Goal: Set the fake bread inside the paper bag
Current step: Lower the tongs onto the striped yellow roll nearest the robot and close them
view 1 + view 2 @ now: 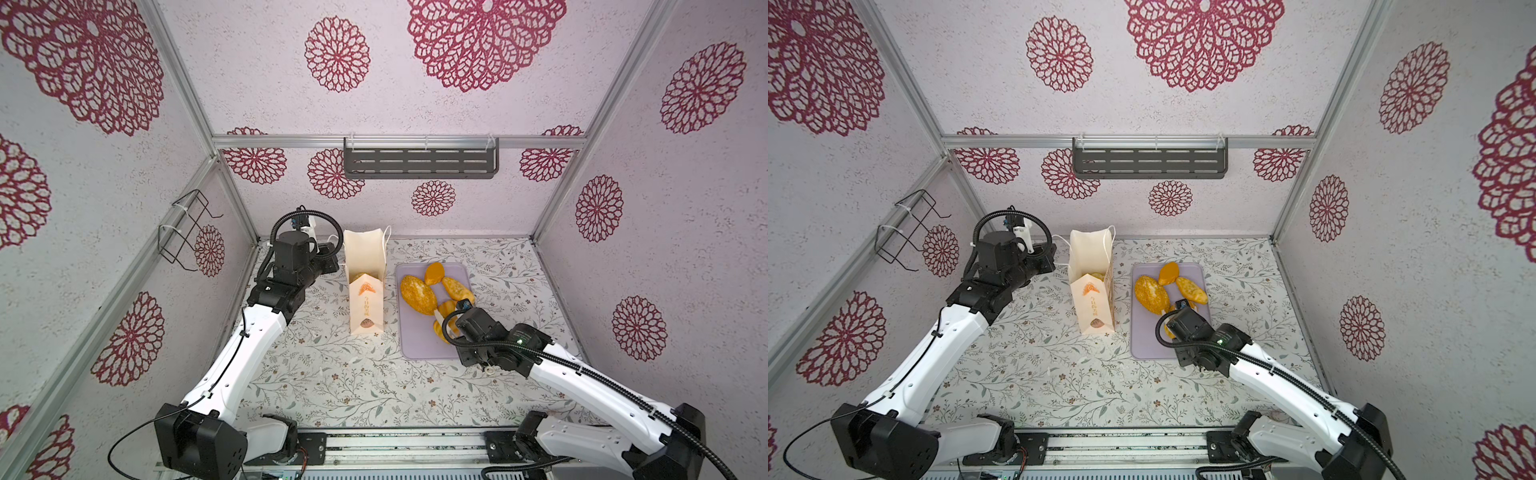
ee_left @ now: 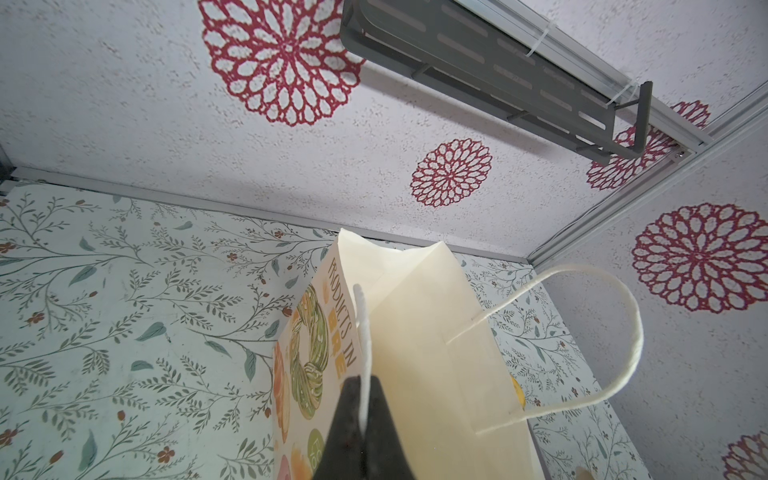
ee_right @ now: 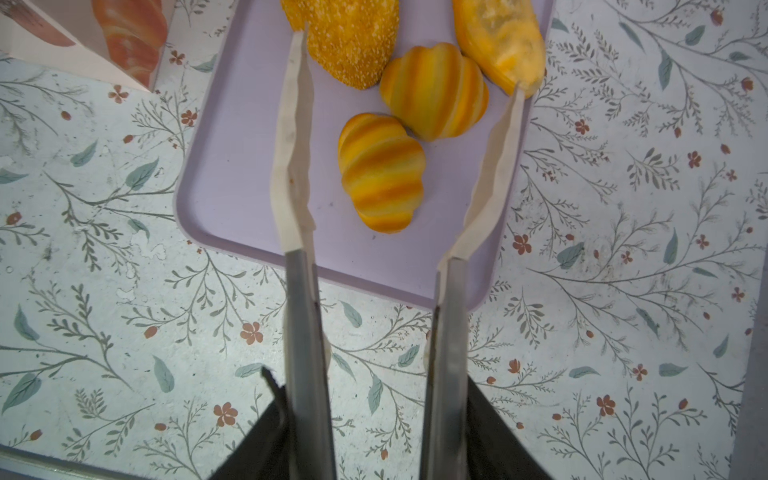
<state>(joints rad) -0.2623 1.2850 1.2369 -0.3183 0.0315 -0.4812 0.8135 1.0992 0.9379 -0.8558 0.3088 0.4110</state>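
The left end effector (image 2: 364, 388) is clamped tight on a white cord handle (image 2: 362, 332) of the paper bag (image 1: 365, 303), with the cord running up out from between its closed dark jaws. The bag's other cord handle (image 2: 602, 332) loops free on the far side of the mouth. The bag stands upright on the tabletop (image 1: 332, 374) with its mouth open, just left of the lilac tray (image 1: 415, 340). In both top views 1 golden bread (image 1: 358, 276) lies down inside it.

The right end effector (image 3: 409, 62) is partly open and grips nothing. Its 2 long pale fingers (image 3: 291, 166) reach over the near end of the tray, 1 on each side of a striped ribbed roll (image 3: 380, 170). There is a clear gap between each finger and that roll. A second ribbed roll (image 3: 434, 91) lies just beyond it, touching it, also between the fingers. In the right wrist view 1 fingertip lines up with the edge of the large seeded oval loaf (image 3: 349, 37) and the other with the tip of a long oval bread (image 3: 503, 41); contact cannot be told.

In a top view a smooth orange oval bread (image 1: 434, 273) lies at the tray's far end, against those 2. That makes 5 pieces of fake bread on the tray.
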